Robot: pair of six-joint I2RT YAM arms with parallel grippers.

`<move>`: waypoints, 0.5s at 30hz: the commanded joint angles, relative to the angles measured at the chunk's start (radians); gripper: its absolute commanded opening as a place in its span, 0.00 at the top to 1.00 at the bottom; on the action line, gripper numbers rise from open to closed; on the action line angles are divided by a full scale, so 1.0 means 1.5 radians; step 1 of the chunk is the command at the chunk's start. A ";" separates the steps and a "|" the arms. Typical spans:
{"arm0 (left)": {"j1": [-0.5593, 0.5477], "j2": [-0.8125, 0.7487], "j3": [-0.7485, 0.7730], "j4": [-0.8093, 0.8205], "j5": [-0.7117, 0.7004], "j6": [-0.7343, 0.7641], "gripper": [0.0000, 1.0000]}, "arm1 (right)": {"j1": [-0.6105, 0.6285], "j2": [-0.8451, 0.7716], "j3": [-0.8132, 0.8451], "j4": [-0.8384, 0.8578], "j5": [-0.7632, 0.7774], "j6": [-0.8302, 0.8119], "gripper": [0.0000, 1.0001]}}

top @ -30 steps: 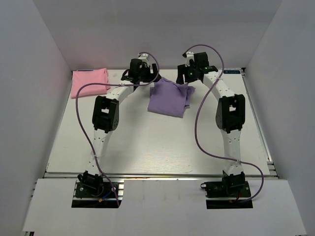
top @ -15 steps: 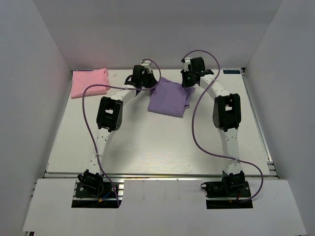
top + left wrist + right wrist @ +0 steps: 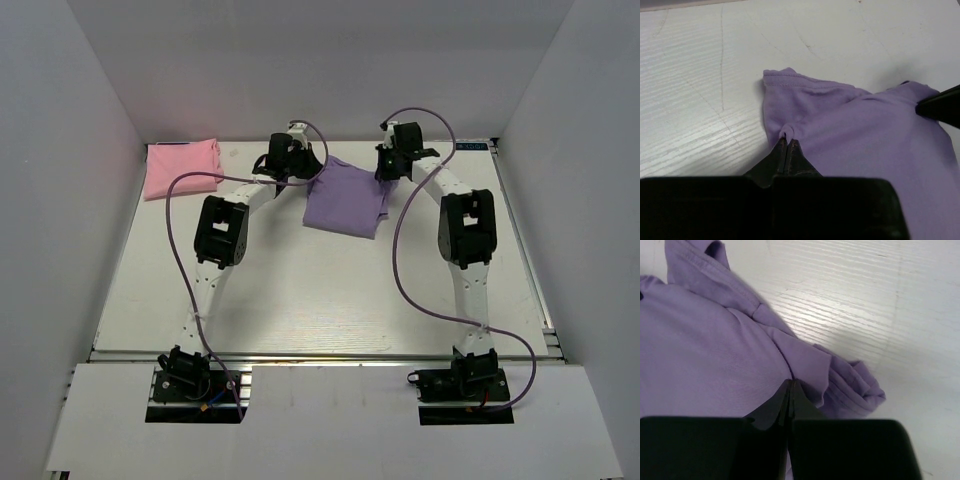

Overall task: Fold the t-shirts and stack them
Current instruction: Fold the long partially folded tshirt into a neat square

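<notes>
We find the lavender t-shirt (image 3: pixel 345 198) lying on the table (image 3: pixel 300 290) just beyond its centre, toward 12 o'clock in the top view. It is partly folded, with loose cloth bunched at its 3 o'clock edge.

The left gripper (image 3: pixel 786 142) has its fingers pressed fully together on a small pinch of the shirt's edge, at about 10 o'clock of the cloth. The right gripper (image 3: pixel 790 385) is likewise fully closed, nipping a fold at about 2 o'clock.

The pink t-shirt (image 3: pixel 182 167) lies as a compact folded rectangle in the table's 10 o'clock corner, well apart from the lavender one.

We judge one shirt folded and the lavender one in mid-fold, with stacking not yet done.

No container is in view; both shirts rest directly on the table.
</notes>
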 commanded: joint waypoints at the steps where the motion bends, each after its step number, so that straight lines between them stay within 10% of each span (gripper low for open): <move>1: -0.001 -0.106 -0.045 0.050 0.009 0.012 1.00 | -0.023 -0.081 -0.034 0.051 0.039 0.037 1.00; 15: -0.001 -0.120 -0.099 0.116 0.001 0.020 1.00 | -0.087 -0.133 -0.133 0.112 -0.002 0.102 1.00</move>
